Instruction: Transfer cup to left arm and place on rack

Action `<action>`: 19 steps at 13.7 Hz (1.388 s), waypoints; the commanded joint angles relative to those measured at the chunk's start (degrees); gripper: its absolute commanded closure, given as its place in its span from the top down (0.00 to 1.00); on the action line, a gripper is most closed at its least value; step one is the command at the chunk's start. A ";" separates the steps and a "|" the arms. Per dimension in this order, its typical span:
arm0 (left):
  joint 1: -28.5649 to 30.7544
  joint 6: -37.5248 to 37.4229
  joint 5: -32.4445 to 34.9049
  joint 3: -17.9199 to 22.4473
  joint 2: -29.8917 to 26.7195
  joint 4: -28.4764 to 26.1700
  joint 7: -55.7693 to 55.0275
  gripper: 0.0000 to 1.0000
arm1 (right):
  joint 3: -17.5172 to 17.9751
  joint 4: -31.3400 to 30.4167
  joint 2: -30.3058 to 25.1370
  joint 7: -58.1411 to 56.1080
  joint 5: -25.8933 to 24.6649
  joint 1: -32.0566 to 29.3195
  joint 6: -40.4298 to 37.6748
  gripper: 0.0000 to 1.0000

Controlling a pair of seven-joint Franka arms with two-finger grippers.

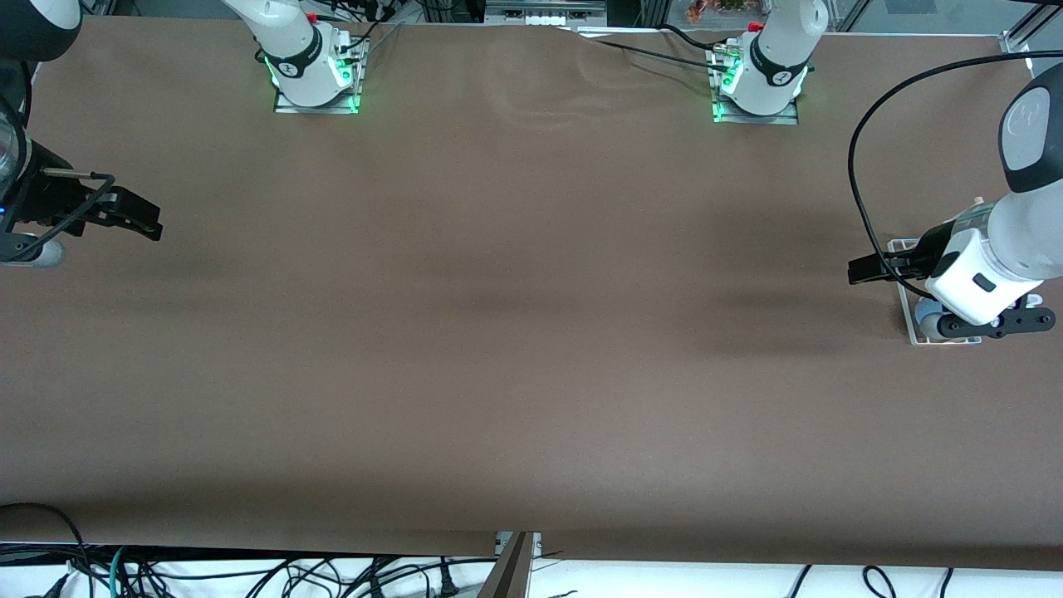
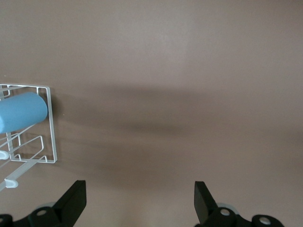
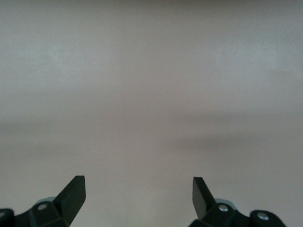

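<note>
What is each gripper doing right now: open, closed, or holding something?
Left gripper: open, empty, beside the rack that holds the cup.
Right gripper: open, empty, over bare table.

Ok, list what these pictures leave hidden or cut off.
- Rack: front view, mostly covered by the left arm.
- Cup: left wrist view, one end cut by the frame edge; front view, only a sliver under the left arm.
- Right arm: front view, cut off at the frame edge.
</note>
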 commanded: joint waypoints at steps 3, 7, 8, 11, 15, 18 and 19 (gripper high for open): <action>1.42 5.78 -3.26 -0.20 -10.05 -9.77 -1.49 1.00 | 0.12 -0.26 -0.87 -1.01 0.02 -0.39 -0.49 1.00; 1.59 13.65 -3.34 -0.90 -16.59 -20.02 -0.61 1.00 | 0.12 -0.26 -0.87 -1.01 -0.07 -0.39 -0.40 1.00; 1.59 13.30 -3.34 -1.08 -16.59 -19.41 -0.61 1.00 | 0.12 -0.26 -0.87 -1.01 -0.07 -0.39 -0.40 1.00; 1.07 10.33 -2.29 -1.26 -15.89 -17.39 -0.96 1.00 | 0.12 -0.26 -0.87 -1.01 0.02 -0.39 -0.40 1.00; -0.77 9.43 0.09 -0.38 -16.05 -16.68 -0.61 1.00 | 0.12 -0.26 -0.87 -1.01 0.02 -0.39 -0.40 1.00; -6.92 9.69 0.09 4.97 -16.85 -17.82 -0.61 1.00 | 0.12 -0.26 -0.87 -1.01 0.02 -0.39 -0.40 1.00; -6.93 9.78 0.09 5.07 -16.76 -17.82 -0.52 1.00 | 0.12 -0.26 -0.87 -1.01 0.02 -0.39 -0.40 1.00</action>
